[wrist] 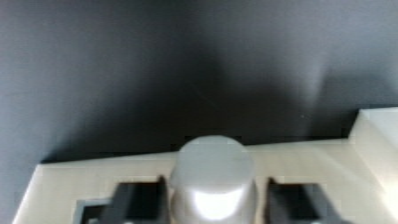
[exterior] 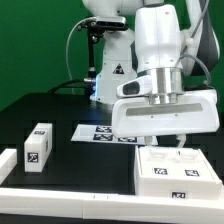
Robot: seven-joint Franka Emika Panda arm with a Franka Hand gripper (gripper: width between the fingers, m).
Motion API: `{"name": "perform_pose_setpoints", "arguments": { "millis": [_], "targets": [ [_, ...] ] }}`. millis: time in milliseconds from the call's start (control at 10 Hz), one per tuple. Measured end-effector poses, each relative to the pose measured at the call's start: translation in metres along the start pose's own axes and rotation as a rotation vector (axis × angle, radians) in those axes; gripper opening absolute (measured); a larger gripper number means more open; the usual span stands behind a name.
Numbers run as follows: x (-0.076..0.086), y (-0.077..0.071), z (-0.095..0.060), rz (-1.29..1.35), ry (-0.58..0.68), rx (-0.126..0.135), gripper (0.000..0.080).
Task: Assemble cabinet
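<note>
The cabinet (exterior: 176, 166), a big white box-like body with black-and-white tags on its front, lies at the exterior view's lower right. My gripper (exterior: 166, 140) hangs at a tilt onto its far top edge, and its fingertips are lost against the white plastic. In the wrist view one pale rounded piece of the cabinet (wrist: 107, 166) stands between my two dark fingers. Both fingers show, but I cannot make out whether the jaws grip the piece.
A small white block (exterior: 40, 145) with a tag stands at the exterior view's left. Another white piece (exterior: 6, 160) sits at the left edge. The marker board (exterior: 100, 131) lies mid-table. A low white rail (exterior: 70, 196) runs along the front.
</note>
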State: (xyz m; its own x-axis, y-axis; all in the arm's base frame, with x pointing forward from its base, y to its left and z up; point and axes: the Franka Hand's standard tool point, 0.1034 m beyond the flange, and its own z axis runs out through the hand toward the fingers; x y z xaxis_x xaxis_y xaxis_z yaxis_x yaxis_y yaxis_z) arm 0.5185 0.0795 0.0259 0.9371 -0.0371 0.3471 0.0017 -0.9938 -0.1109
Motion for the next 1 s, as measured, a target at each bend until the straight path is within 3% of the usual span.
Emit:
{"name": "perform_pose_setpoints", "arguments": {
  "millis": [100, 500, 600, 900, 1000],
  "targets": [
    [0.000, 0.000, 0.000, 0.000, 0.000, 0.000, 0.0212],
    [0.000, -0.001, -0.001, 0.006, -0.008, 0.000, 0.0212],
    [0.000, -0.002, -0.012, 0.028, -0.059, -0.002, 0.0212],
    [0.023, -0.018, -0.068, 0.126, -0.198, -0.012, 0.0215],
    [0.031, -0.018, -0.073, 0.136, -0.189, -0.016, 0.0215]
  ]
}}
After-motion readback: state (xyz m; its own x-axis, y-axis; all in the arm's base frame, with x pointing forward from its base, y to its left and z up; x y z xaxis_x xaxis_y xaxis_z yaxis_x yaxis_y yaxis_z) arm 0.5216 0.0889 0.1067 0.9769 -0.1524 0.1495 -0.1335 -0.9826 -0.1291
